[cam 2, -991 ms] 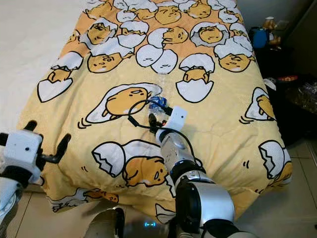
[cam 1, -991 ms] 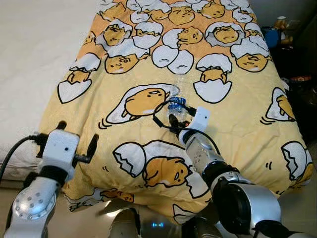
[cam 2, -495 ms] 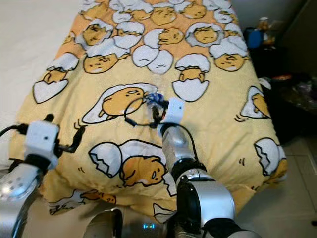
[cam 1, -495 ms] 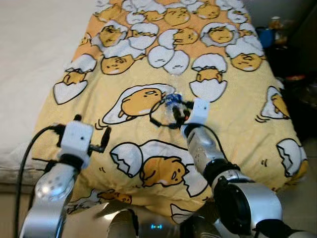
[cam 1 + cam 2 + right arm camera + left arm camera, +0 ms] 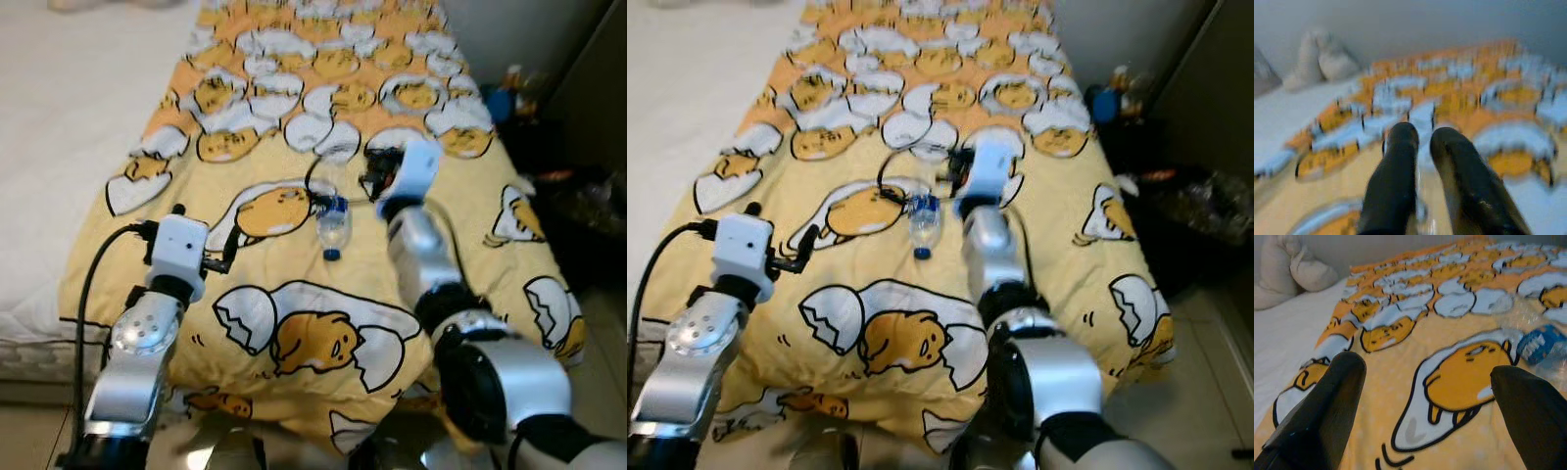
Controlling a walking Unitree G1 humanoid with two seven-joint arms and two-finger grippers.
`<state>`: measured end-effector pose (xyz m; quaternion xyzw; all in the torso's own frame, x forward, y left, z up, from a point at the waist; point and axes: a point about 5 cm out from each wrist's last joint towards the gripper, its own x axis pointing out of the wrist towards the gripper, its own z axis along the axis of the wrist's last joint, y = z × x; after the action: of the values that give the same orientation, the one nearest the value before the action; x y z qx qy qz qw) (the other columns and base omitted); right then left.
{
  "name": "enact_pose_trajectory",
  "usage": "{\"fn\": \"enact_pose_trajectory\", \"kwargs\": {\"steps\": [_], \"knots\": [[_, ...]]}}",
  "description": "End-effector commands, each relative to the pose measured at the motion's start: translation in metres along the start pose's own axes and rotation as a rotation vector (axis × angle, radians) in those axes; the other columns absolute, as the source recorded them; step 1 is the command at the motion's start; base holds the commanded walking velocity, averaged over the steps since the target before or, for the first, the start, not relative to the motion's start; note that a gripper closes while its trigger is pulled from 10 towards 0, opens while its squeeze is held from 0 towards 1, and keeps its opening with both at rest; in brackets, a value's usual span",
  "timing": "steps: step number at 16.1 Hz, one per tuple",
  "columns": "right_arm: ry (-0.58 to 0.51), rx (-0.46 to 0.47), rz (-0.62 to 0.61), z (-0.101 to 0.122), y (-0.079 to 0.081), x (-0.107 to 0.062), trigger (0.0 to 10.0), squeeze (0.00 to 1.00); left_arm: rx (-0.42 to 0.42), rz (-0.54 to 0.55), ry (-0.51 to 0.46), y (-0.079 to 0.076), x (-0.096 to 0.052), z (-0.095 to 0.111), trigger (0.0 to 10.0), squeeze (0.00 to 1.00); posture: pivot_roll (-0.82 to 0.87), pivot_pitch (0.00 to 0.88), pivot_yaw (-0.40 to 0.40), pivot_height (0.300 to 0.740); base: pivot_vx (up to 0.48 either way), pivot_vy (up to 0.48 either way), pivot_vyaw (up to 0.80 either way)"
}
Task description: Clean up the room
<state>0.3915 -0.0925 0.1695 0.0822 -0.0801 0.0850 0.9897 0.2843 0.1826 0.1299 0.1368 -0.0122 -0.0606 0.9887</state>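
Note:
A clear plastic bottle with a blue label and blue cap lies on the yellow egg-print blanket, its cap toward me. My right gripper hovers just beyond and to the right of the bottle's far end. In the blurred right wrist view its fingers are nearly touching, with nothing clearly between them. My left gripper is open over the blanket to the left of the bottle. The bottle appears past the far finger in the left wrist view.
White bedsheet lies left of the blanket, with pillows at the head. Dark furniture with a blue item and clutter stands at the bed's right side. A black cable loops by the bottle.
The right gripper has lifted off the bottle's cap end and moved farther up the bed; the bottle stays lying there. The left arm came inward. The camera shifted.

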Motion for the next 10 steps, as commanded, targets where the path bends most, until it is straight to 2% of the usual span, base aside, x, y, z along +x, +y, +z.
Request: {"fn": "enact_pose_trajectory", "kwargs": {"steps": [1,2,3,6,7,10], "knots": [[0.002,-0.033,-0.021,-0.001,-0.003,-0.001,0.0,0.00,0.015,0.001,-0.010,-0.003,0.006,0.000,10.0,0.00,0.20,0.000,-0.012,0.740,0.000,0.000,0.00],[0.043,-0.016,-0.037,-0.009,-0.005,-0.004,4.3,0.00,0.027,-0.017,-0.014,-0.006,0.008,0.000,10.0,0.00,0.19,0.000,-0.011,0.740,0.000,0.000,0.00],[0.052,0.024,-0.038,-0.013,-0.005,-0.006,10.0,1.00,0.023,-0.039,-0.011,-0.010,0.009,-0.001,10.0,0.00,0.19,0.000,-0.012,0.740,0.000,0.000,0.00],[0.067,0.023,-0.027,-0.025,-0.005,-0.015,10.0,1.00,-0.095,-0.132,-0.020,-0.020,0.011,-0.004,10.0,0.00,0.17,0.000,-0.025,0.740,0.000,0.000,0.00],[0.072,0.015,-0.026,-0.027,-0.006,-0.018,10.0,1.00,-0.102,-0.147,-0.025,-0.020,0.011,-0.004,10.0,0.00,0.18,0.000,-0.025,0.740,0.000,0.000,0.00],[0.094,0.001,-0.040,-0.038,-0.012,-0.026,10.0,1.00,-0.111,-0.148,-0.023,-0.014,0.011,-0.007,10.0,0.00,0.18,0.000,-0.026,0.740,0.000,0.480,0.00]]}}
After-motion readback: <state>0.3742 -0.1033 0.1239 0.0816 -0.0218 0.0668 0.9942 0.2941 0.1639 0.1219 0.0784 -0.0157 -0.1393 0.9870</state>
